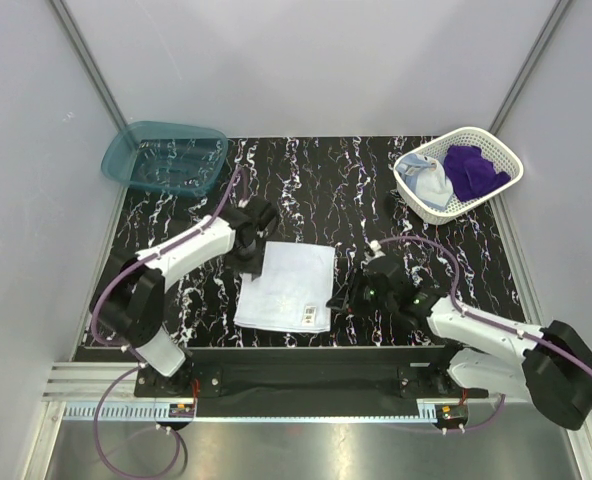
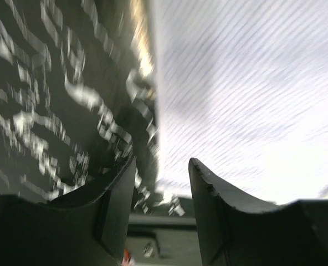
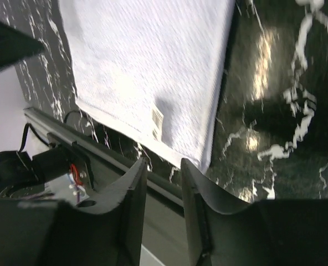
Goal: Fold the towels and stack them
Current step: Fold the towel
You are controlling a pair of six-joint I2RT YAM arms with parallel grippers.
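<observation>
The ribbed white towel (image 1: 286, 287) lies flat and rectangular on the black, white-veined worktop (image 1: 356, 190). At its 10 o'clock corner the left gripper (image 2: 162, 162) gapes moderately, empty. At 4 o'clock the right gripper (image 3: 163, 162) is narrowly parted, empty. The purple towel (image 1: 473, 168) and blue towel (image 1: 431, 185) lie crumpled in the mesh basket (image 1: 496, 150) at 2 o'clock.

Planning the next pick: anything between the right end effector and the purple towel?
Nothing visible on the tabletop between the right end effector and the purple towel; only the white mesh basket, whose near wall the towel lies behind.
</observation>
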